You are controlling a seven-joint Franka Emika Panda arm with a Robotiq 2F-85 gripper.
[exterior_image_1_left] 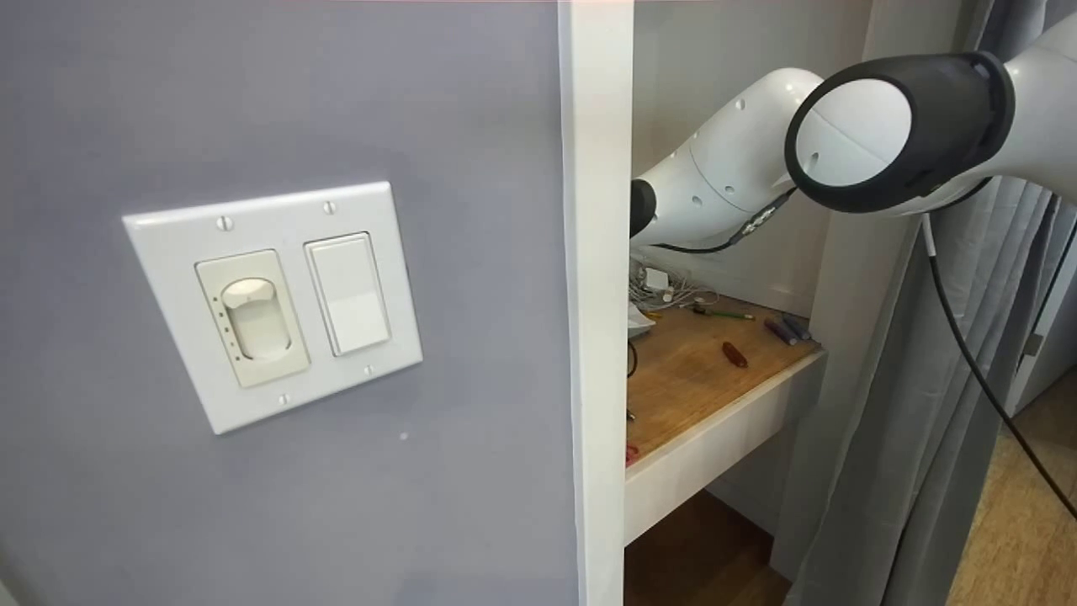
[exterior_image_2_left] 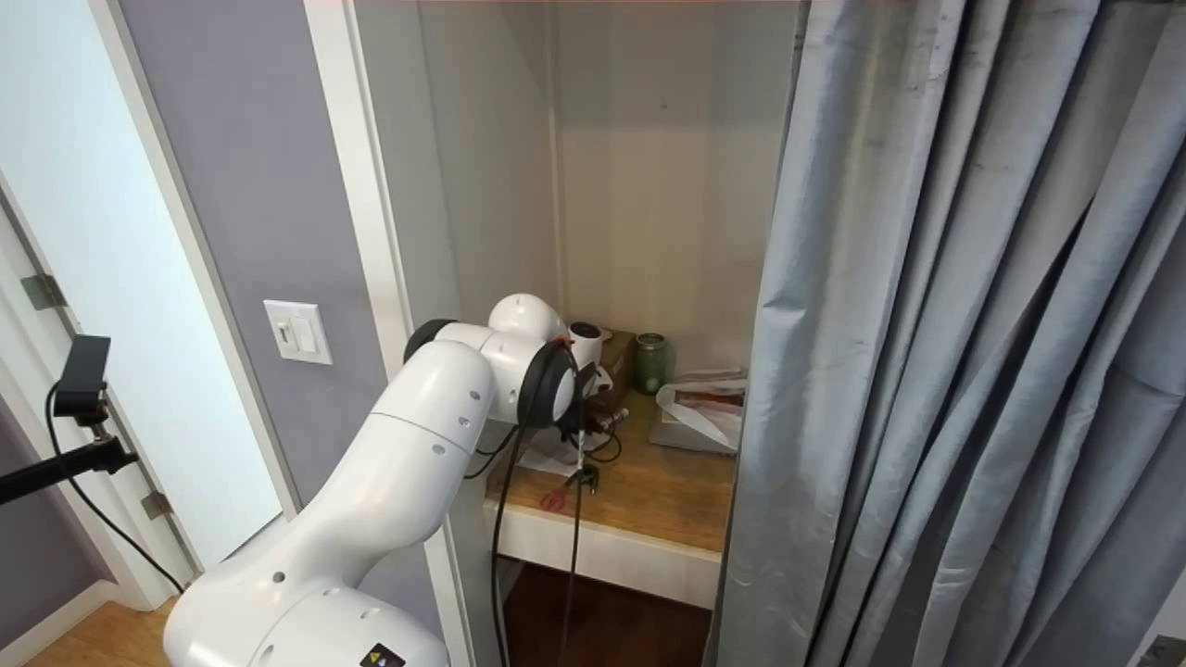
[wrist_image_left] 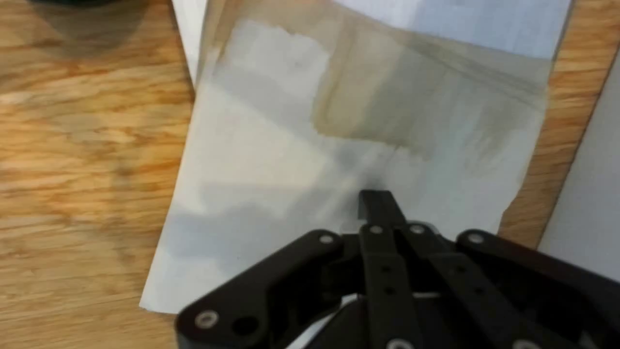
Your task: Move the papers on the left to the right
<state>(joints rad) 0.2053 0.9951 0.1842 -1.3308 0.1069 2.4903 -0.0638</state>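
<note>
Pointing at the papers (wrist_image_left: 300,169), jaws together with nothing visibly pinched, the gripper (wrist_image_left: 387,211) seems to be down at them already, where they lie on the left of the shelf (exterior_image_2_left: 667,505) in an exterior view.

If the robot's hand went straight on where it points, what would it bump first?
Most likely the pale paper: the hand points at it in the wrist view. Whether they touch is unclear.
</note>
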